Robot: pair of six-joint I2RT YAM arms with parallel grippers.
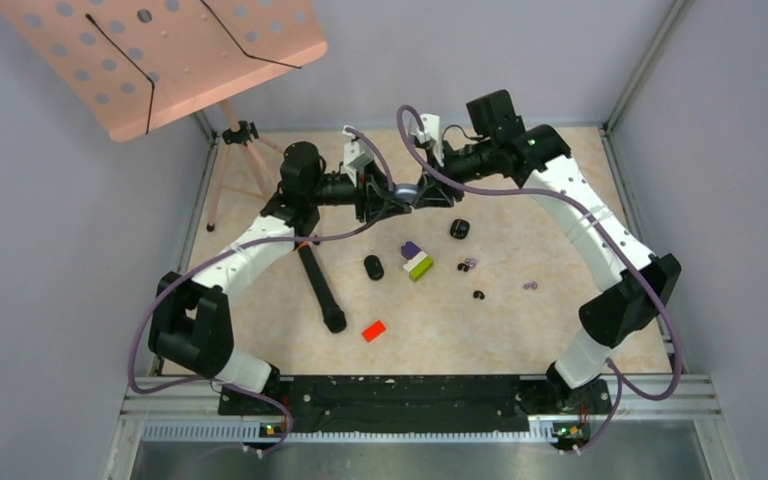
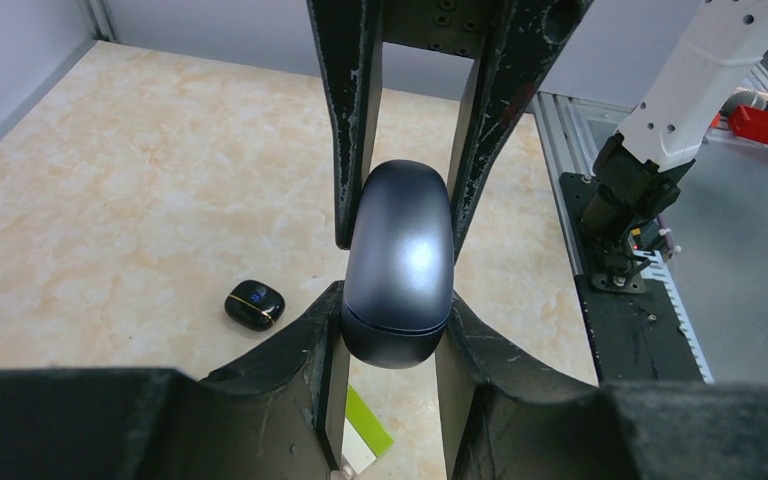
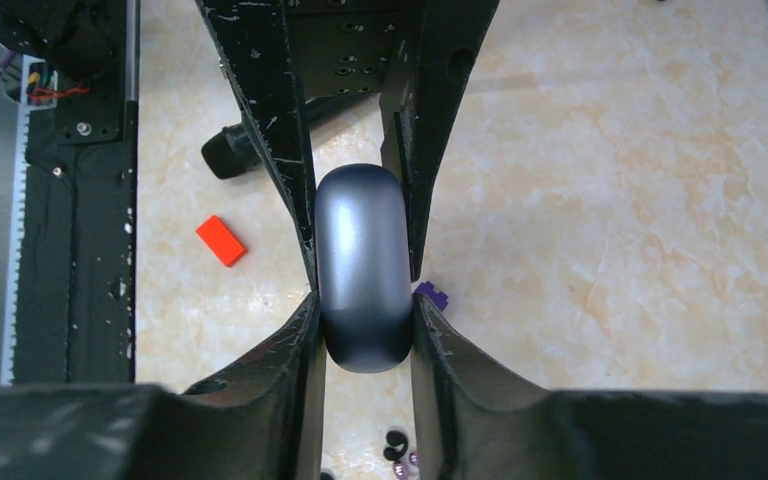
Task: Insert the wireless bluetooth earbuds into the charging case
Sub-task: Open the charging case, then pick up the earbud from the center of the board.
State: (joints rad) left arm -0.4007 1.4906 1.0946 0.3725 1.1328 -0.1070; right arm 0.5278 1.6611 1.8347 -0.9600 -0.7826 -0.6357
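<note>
A grey-blue pebble-shaped charging case [image 1: 406, 190] hangs closed in the air at the back of the table, held from both sides. My left gripper [image 1: 396, 196] comes from the left and is shut on it. The left wrist view shows the case [image 2: 400, 265] pinched between my left gripper [image 2: 392, 312], with the other arm's fingers above. My right gripper [image 3: 363, 312] is shut on the case's [image 3: 362, 265] other end. Tiny earbuds lie on the table: a black one [image 1: 478, 295], a pale purple one [image 1: 530, 285] and a small cluster [image 1: 469, 264], also seen as earbuds [image 3: 396, 447].
Two black cases [image 1: 460, 229] [image 1: 374, 267] lie on the table; one case [image 2: 254, 304] shows a blue light. A purple, white and green block [image 1: 416, 260] sits mid-table and a red block [image 1: 373, 330] nearer me. A black rod [image 1: 320, 285] and a pink perforated stand [image 1: 160, 50] are at left.
</note>
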